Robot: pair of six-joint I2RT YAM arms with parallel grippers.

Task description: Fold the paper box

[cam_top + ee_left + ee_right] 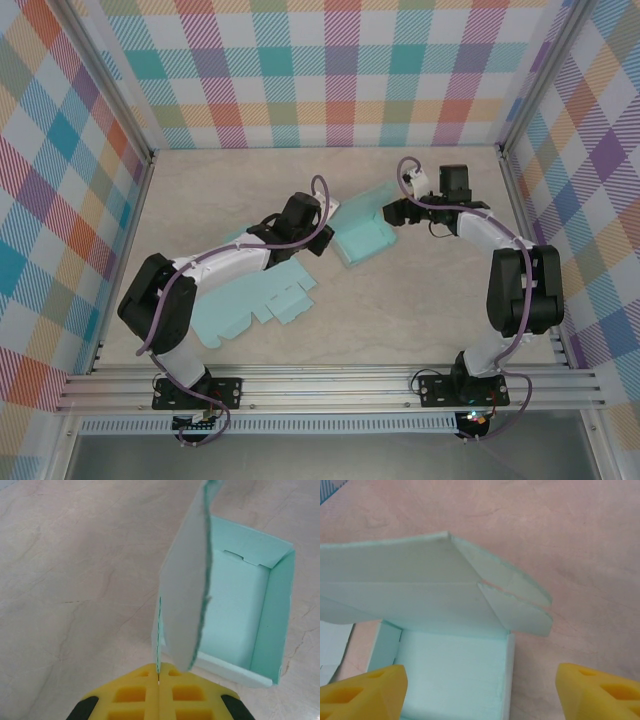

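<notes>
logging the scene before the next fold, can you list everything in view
paper box: 1, mint green, partly folded, middle of the table
flat box sheet: 1, mint green, lying flat on the near left of the table
table: 1, beige marbled, under everything
walls: 3, pastel plaid, around the table
rail: 1, silver, along the near edge
left pincer: 1, yellow pads, shut on the box's raised flap
right pincer: 1, yellow pads, open, facing the box
</notes>
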